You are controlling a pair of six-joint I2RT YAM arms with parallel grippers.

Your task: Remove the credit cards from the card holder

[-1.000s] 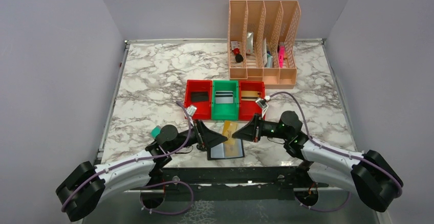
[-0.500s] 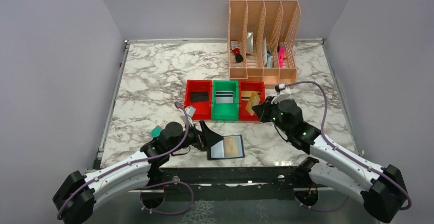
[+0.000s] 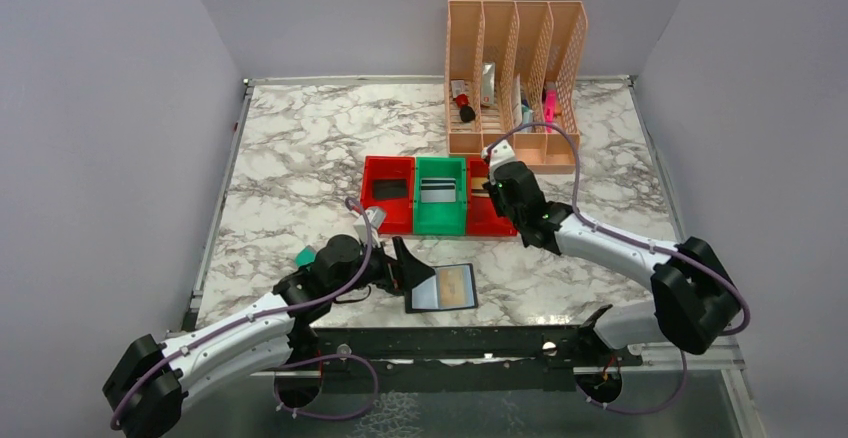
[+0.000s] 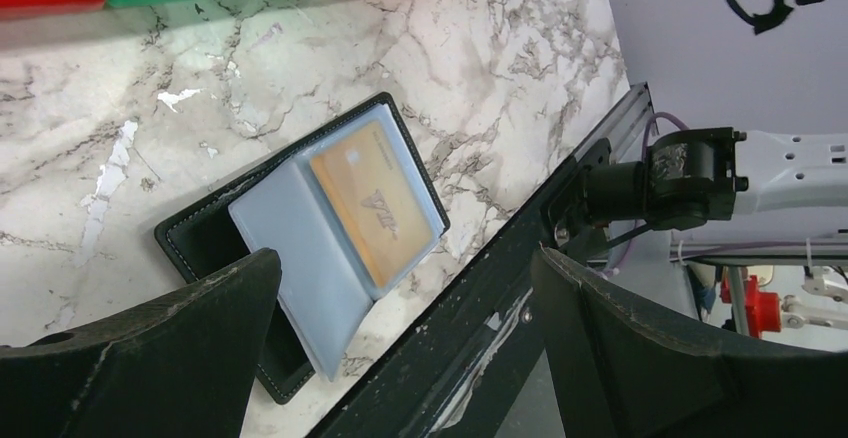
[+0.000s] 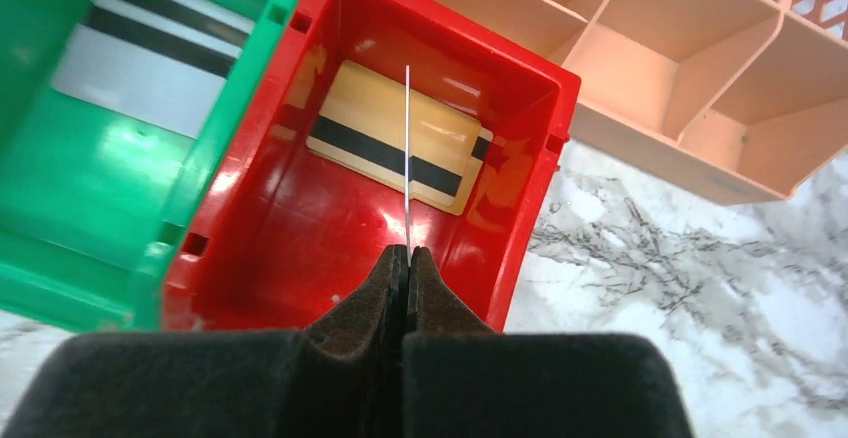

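I noted right gripper clenched on a card, edge-on over red bin, frame centre; left gripper spread empty, just left of open holder.

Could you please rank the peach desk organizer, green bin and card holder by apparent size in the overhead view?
1. peach desk organizer, clearly largest
2. green bin and card holder: look about alike, too close to rank

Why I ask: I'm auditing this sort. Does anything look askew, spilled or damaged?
Nothing spilled or damaged. The card holder lies open, skewed to the near edge of the table, a gold card still in its pocket. The right gripper pinches a thin card on edge over the right red bin.
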